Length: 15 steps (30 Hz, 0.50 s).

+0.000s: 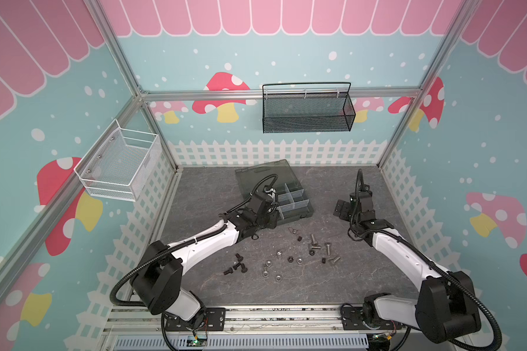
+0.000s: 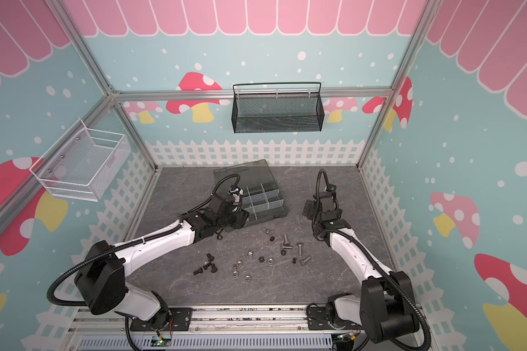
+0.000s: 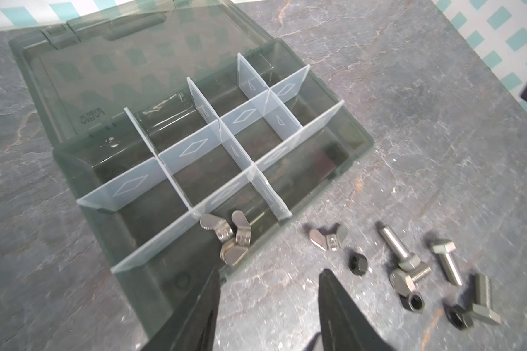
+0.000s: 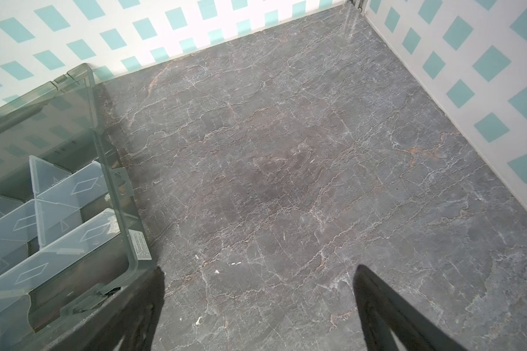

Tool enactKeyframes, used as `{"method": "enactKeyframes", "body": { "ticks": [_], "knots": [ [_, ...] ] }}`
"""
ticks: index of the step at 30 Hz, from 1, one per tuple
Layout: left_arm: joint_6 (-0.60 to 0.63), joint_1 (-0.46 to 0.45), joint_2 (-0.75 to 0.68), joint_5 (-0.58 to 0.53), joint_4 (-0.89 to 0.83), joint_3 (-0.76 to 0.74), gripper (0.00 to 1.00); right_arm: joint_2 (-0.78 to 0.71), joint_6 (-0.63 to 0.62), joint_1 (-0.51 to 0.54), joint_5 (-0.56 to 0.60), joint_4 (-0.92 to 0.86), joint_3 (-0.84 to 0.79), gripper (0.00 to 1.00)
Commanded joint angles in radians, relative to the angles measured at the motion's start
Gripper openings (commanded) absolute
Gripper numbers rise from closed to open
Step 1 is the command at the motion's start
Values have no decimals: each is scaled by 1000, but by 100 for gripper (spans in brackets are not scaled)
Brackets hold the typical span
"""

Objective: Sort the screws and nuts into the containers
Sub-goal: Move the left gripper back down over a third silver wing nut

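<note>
Between the fingers of the left gripper (image 3: 270, 273): nothing. The jaws are moderately parted and the gap is bare. Just ahead of them are two wing nuts (image 3: 227, 240), silver and flat-eared, piled one on the other in a compartment (image 3: 177, 252) of the box (image 3: 140, 294), in the row nearest the jaws and close to the front wall. No other cell shows any contents, though the smoky plastic makes this hard to confirm. Step judged: depositing wing nuts in that cell. To do it well, lift straight up clear of the front wall before swinging aside, so neither finger drags the box or knocks the pile. Keep this cell for wing nuts only. A likely next item is the loose wing nut (image 3: 329, 240), which lies on the table (image 3: 408, 136) just outside the box and slightly to one side of the jaws. Pinch it across the threaded hub rather than the ears, which would probably slip. Further to that side are the black nuts (image 3: 356, 264), small and hexagonal, and the bolts (image 3: 399, 246), silver and hex-headed, with two touching head to thread. Behind the jaws, toward the arm's base, are the black screws (image 1: 239, 267) in a close cluster and the silver nuts (image 1: 278, 277) scattered nearby. Well apart, the right gripper (image 4: 260, 269) has its jaws wide and empty over bare table beside the box.
</note>
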Motion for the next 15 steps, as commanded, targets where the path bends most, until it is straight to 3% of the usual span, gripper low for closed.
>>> {"method": "enactKeyframes", "body": {
  "ticks": [1, 9, 15],
  "knots": [
    [-63, -51, -37, -54, -79, -54, 55, -9, 12, 8, 7, -12, 9, 98],
    [-168, -146, -57, -64, -88, -143, 63, -24, 23, 8, 7, -10, -13, 98],
    [-194, -186, -11, -32, -106, -147, 63, -45, 24, 8, 16, -13, -27, 98]
  ]
}}
